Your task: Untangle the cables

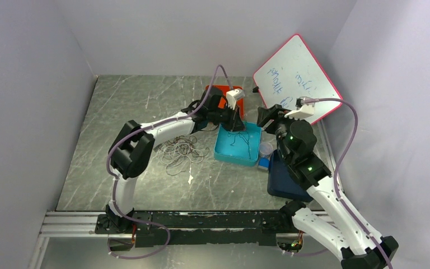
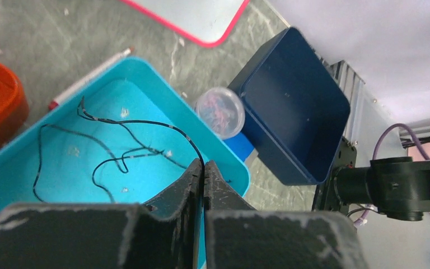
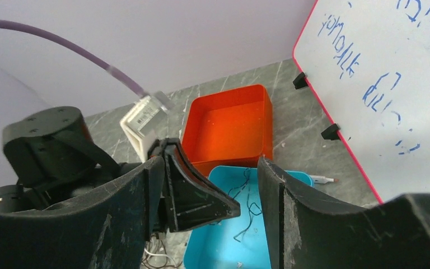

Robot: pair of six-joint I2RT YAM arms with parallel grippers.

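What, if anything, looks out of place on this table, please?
Nothing looks spilled or damaged. The whiteboard leans tilted at the far right corner, and a marker lies loose beside the teal tray.

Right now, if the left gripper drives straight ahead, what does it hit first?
Likely the floor of the teal bin, just past the black cable the left gripper pinches; depth is unclear.

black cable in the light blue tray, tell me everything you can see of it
The black cable is a thin, flexible cord with a few small pale marks along it. It lies slack in loose, wandering curves on the floor of the light blue tray. Whether it is one cord or two cannot be told. One stretch rises to the left gripper, whose jaws are shut on it over the tray.
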